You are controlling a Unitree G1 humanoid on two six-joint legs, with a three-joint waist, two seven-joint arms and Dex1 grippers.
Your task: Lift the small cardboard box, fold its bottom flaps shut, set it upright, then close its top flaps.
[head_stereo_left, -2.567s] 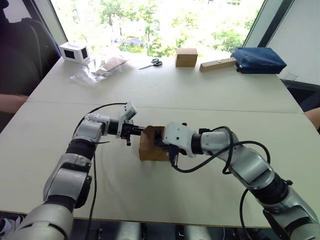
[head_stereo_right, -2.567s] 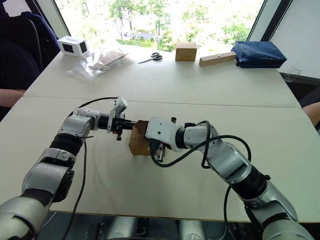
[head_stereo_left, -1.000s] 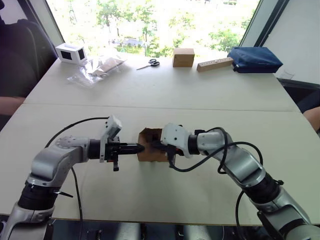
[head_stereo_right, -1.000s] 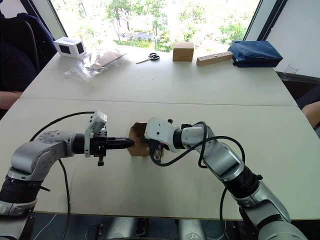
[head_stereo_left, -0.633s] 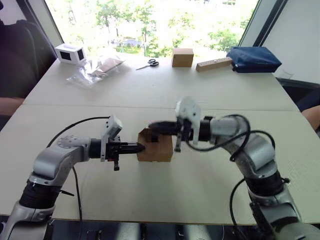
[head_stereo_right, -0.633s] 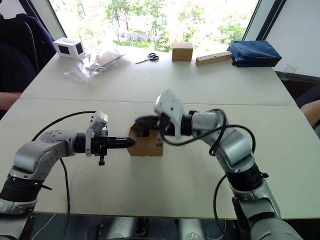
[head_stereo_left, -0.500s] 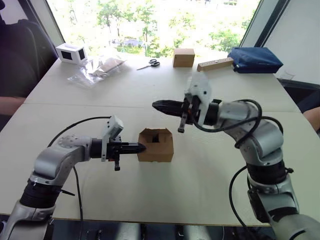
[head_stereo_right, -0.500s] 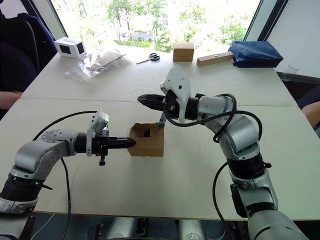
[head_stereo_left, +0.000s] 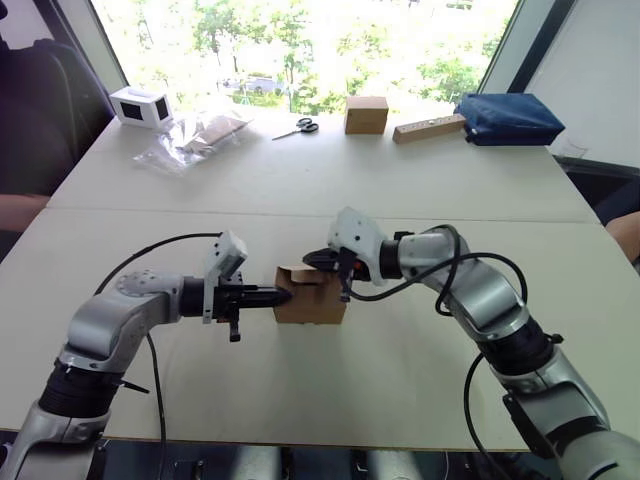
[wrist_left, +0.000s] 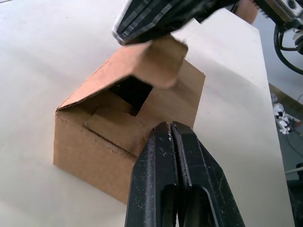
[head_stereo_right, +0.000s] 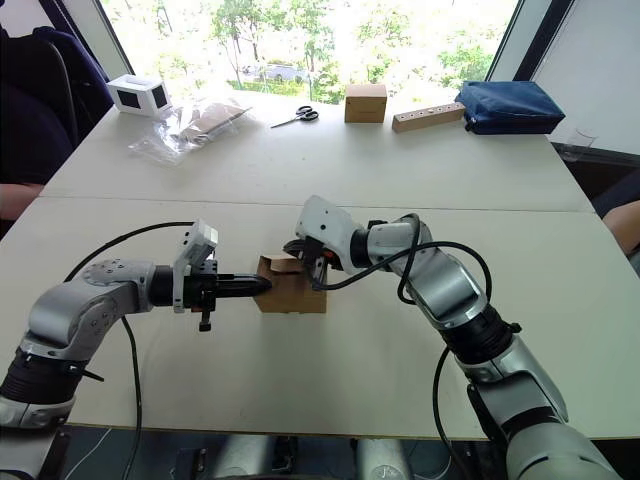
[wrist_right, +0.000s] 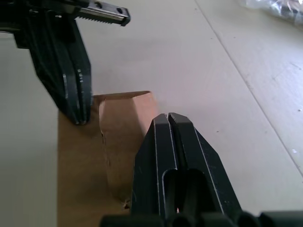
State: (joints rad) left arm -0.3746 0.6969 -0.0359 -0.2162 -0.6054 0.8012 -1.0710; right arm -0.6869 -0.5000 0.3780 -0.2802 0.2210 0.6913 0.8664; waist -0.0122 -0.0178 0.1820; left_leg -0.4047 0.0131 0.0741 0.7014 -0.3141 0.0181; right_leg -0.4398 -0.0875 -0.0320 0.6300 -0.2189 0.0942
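Small cardboard box (head_stereo_left: 311, 297) sits upright mid-table w/ its base on the surface, so you can reckon the lift, bottom fold and set-down are done; only the top flaps (wrist_left: 142, 66) are left. On your left, the left gripper (head_stereo_left: 278, 295) has its fingers pressed together, holding nothing, tips over a folded-in flap at the box's left side. On the right, the right gripper (head_stereo_left: 320, 260), likewise closed and empty, is over the top pushing one flap down, the opening beneath it only partly covered.
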